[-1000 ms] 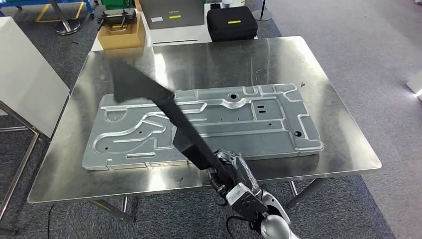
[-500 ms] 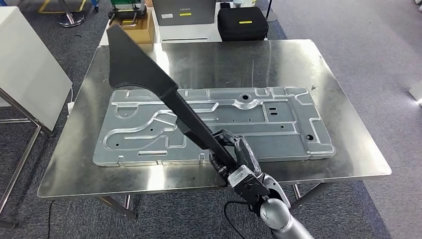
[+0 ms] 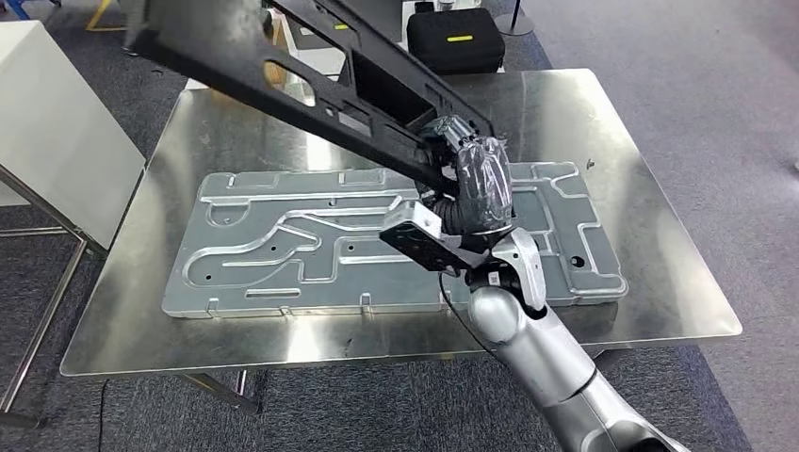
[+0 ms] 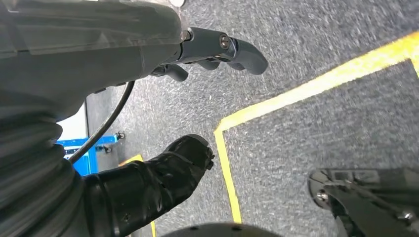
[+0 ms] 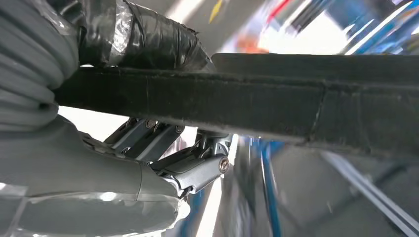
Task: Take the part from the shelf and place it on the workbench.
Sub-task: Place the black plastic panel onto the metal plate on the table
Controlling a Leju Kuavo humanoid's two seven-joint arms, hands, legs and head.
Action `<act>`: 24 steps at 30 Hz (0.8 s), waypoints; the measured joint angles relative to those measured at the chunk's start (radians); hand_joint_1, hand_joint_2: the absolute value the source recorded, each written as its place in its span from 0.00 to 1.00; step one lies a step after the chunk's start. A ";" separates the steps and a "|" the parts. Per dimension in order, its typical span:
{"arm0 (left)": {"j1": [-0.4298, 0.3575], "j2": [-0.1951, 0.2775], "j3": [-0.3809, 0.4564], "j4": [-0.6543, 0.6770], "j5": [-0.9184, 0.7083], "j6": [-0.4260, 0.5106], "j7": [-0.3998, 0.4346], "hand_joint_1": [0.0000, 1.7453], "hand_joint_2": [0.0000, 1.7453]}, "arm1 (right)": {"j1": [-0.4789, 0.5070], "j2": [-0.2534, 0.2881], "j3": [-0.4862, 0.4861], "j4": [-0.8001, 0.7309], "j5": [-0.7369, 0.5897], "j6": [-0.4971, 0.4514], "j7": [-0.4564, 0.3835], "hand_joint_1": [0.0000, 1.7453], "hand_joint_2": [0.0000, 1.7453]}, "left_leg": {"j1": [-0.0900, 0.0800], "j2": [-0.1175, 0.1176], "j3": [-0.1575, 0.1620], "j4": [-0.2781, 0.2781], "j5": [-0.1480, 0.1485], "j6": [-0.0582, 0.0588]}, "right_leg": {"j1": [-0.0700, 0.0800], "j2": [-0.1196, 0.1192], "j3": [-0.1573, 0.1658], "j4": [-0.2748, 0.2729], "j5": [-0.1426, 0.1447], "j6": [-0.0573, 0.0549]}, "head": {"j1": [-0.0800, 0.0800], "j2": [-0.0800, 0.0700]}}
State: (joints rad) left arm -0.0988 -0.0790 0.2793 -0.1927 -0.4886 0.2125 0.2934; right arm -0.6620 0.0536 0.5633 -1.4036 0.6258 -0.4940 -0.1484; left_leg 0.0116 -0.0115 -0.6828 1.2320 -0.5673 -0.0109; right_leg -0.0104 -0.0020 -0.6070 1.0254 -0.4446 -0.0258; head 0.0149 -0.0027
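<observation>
I see matt black plastic part [image 3: 311, 89], glossy steel workbench [image 3: 650, 273], dull stamped metal panel [image 3: 283, 254], rough grey carpet [image 4: 316, 44].

Plate [image 3: 283, 254] lies flat on workbench [image 3: 650, 282], filling its middle. Part [image 3: 311, 80] held above plate by right hand [image 3: 471, 174], slanting toward far left corner. Case [image 3: 457, 42] behind workbench. Panel [image 3: 57, 141] left of workbench.

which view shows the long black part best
The head view: the black part stretches up and away over the workbench, gripped at one end by the right hand. The right wrist view shows just a close, blurred stretch of it.
</observation>
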 joint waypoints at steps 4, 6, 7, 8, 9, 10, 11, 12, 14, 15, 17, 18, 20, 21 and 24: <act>-0.010 -0.005 -0.013 0.000 -0.037 -0.020 0.019 0.00 1.00 | -0.034 0.038 0.024 0.145 0.435 -0.109 0.147 1.00 1.00 | 0.002 0.006 -0.010 -0.018 0.065 -0.003 | 0.002 -0.002 0.007 0.003 -0.007 0.000 | 0.000 0.000; -0.020 -0.006 -0.021 0.000 -0.055 -0.031 0.029 0.00 1.00 | -0.055 0.062 0.038 0.236 0.641 -0.144 0.219 1.00 1.00 | 0.000 0.011 0.046 -0.149 0.123 0.003 | 0.004 -0.002 0.008 0.009 -0.013 0.006 | 0.000 0.000; -0.026 -0.008 -0.026 0.000 -0.064 -0.036 0.033 0.00 1.00 | -0.069 0.074 0.046 0.289 0.731 -0.158 0.253 1.00 1.00 | -0.002 0.012 0.063 -0.188 0.134 0.007 | 0.006 -0.002 0.006 0.011 -0.014 0.010 | 0.000 0.000; -0.032 -0.010 -0.029 0.000 -0.071 -0.040 0.037 0.00 1.00 | -0.083 0.085 0.057 0.344 0.795 -0.168 0.283 1.00 1.00 | -0.004 0.012 0.067 -0.200 0.131 0.012 | 0.007 -0.003 0.005 0.012 -0.015 0.013 | 0.000 0.000; -0.037 -0.012 -0.031 0.000 -0.077 -0.044 0.039 0.00 1.00 | -0.097 0.097 0.072 0.403 0.837 -0.175 0.315 1.00 1.00 | -0.006 0.009 0.067 -0.204 0.132 0.017 | 0.009 -0.004 0.005 0.011 -0.014 0.017 | 0.000 0.000; -0.040 -0.014 -0.033 0.000 -0.083 -0.048 0.040 0.00 1.00 | -0.111 0.109 0.093 0.462 0.857 -0.177 0.345 1.00 1.00 | -0.003 0.007 0.068 -0.205 0.133 0.023 | 0.009 -0.006 0.005 0.010 -0.016 0.021 | 0.000 0.000; -0.043 -0.016 -0.034 0.000 -0.088 -0.051 0.041 0.00 1.00 | -0.124 0.118 0.117 0.517 0.859 -0.178 0.373 1.00 1.00 | -0.001 0.006 0.070 -0.208 0.135 0.028 | 0.009 -0.007 0.003 0.016 -0.022 0.026 | 0.001 0.000; -0.045 -0.017 -0.036 0.000 -0.091 -0.054 0.040 0.00 1.00 | -0.137 0.124 0.141 0.568 0.859 -0.178 0.398 1.00 1.00 | 0.001 0.004 0.072 -0.211 0.137 0.033 | 0.008 -0.007 -0.006 0.036 -0.036 0.030 | 0.001 0.000; -0.049 -0.020 -0.038 0.000 -0.096 -0.060 0.039 0.00 1.00 | -0.156 0.133 0.187 0.652 0.860 -0.176 0.427 1.00 1.00 | 0.003 0.003 0.074 -0.214 0.138 0.041 | 0.007 -0.004 -0.053 0.135 -0.086 0.037 | 0.001 0.000; -0.051 -0.022 -0.039 0.000 -0.097 -0.061 0.037 0.00 1.00 | -0.161 0.136 0.208 0.689 0.860 -0.174 0.435 1.00 1.00 | 0.002 0.003 0.074 -0.214 0.138 0.044 | 0.006 -0.003 -0.088 0.201 -0.111 0.039 | 0.001 0.000; -0.053 -0.024 -0.041 0.000 -0.097 -0.064 0.031 0.00 1.00 | -0.163 0.142 0.248 0.756 0.860 -0.166 0.442 1.00 1.00 | 0.002 0.001 0.075 -0.213 0.136 0.046 | 0.006 -0.002 -0.138 0.283 -0.125 0.039 | 0.001 0.000; -0.053 -0.024 -0.043 0.000 -0.097 -0.066 0.025 0.00 1.00 | -0.163 0.144 0.267 0.789 0.860 -0.162 0.442 1.00 1.00 | 0.001 0.000 0.077 -0.213 0.135 0.046 | 0.006 -0.002 -0.138 0.272 -0.103 0.037 | 0.001 0.000; -0.053 -0.026 -0.045 0.000 -0.099 -0.072 0.010 0.00 1.00 | -0.161 0.147 0.289 0.844 0.858 -0.153 0.428 1.00 1.00 | 0.001 -0.004 0.080 -0.213 0.132 0.045 | 0.008 -0.001 -0.092 0.157 -0.028 0.026 | 0.001 0.000; -0.053 -0.028 -0.047 0.000 -0.100 -0.076 0.001 0.00 1.00 | -0.161 0.149 0.293 0.868 0.856 -0.148 0.417 1.00 1.00 | -0.002 -0.005 0.080 -0.212 0.130 0.043 | 0.011 -0.001 -0.062 0.092 -0.001 0.019 | 0.001 0.000; -0.054 -0.032 -0.048 0.000 -0.104 -0.082 -0.018 0.00 1.00 | -0.160 0.158 0.292 0.925 0.844 -0.106 0.363 1.00 1.00 | -0.006 -0.007 0.079 -0.212 0.128 0.030 | 0.018 0.001 -0.024 0.009 0.014 0.010 | 0.001 0.000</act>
State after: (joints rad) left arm -0.1526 -0.1105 0.2317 -0.1930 -0.5921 0.1306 0.2750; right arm -0.8217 0.2115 0.8549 -0.4788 1.4701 -0.5996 0.2151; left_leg 0.0052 -0.0182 -0.6036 1.0198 -0.4395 0.0194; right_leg 0.0072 -0.0006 -0.6312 1.0347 -0.4305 -0.0154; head 0.0157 -0.0027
